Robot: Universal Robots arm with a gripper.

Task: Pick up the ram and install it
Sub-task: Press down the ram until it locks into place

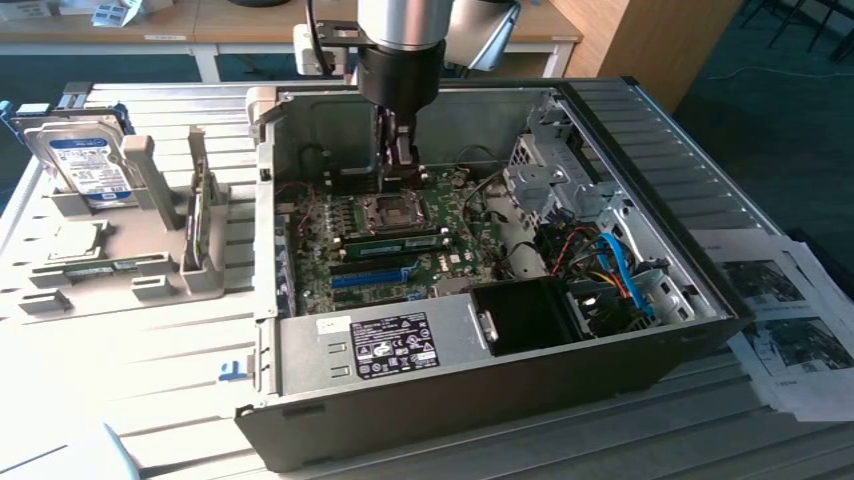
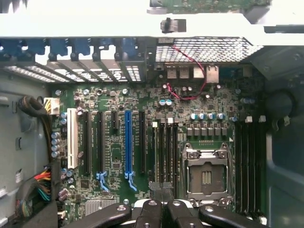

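The ram [image 1: 387, 243], a long green stick with pale labels, lies seated along a slot on the motherboard, just on the near side of the open processor socket [image 1: 395, 208] in the exterior view. My gripper [image 1: 398, 178] hangs straight down inside the open computer case, above the board and apart from the ram. In the wrist view its black fingertips [image 2: 155, 188] are pressed together with nothing between them, the gripper [image 2: 161, 190] over the row of dark memory slots [image 2: 166, 152] beside the socket [image 2: 206, 173].
A grey tray [image 1: 134, 275] on the exterior view's left holds a silver hard drive [image 1: 83, 165], a small square processor [image 1: 74, 243] and a thin dark board on edge [image 1: 199, 215]. The case walls [image 1: 274, 200], drive cage [image 1: 547, 165] and blue cables [image 1: 621, 270] ring the board. Printed sheets [image 1: 787, 330] lie at the right.
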